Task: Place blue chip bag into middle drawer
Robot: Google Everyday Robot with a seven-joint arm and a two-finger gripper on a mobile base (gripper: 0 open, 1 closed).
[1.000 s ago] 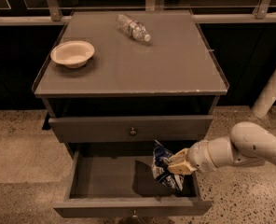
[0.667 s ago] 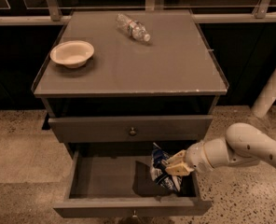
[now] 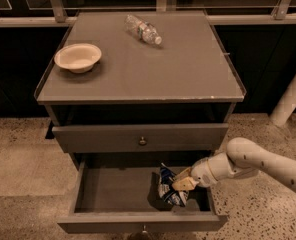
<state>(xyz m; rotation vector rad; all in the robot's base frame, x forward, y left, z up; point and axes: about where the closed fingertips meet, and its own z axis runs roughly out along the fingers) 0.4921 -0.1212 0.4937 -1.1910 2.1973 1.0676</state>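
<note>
Gripper [image 3: 180, 184] clamped on the blue chip bag [image 3: 168, 188], just beside its tips. Hangs lower than a second ago, further down inside the open middle drawer [image 3: 113, 191], bag near floor below.

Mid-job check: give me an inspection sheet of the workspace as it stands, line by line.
Surface: grey cabinet top, flat, holding two items.
Job's things: blue chip bag stands upright inside the open middle drawer, right of centre; whether it rests on the drawer floor cannot be told.
Clutter: pale bowl on the left of the top; clear plastic bottle lying on its side near the back; upper drawer closed.
Grippers: gripper is inside the drawer, shut on the bag's right side; the arm comes in from the right.
Cables: nothing seen.
Surroundings: speckled floor; white post at the right.
</note>
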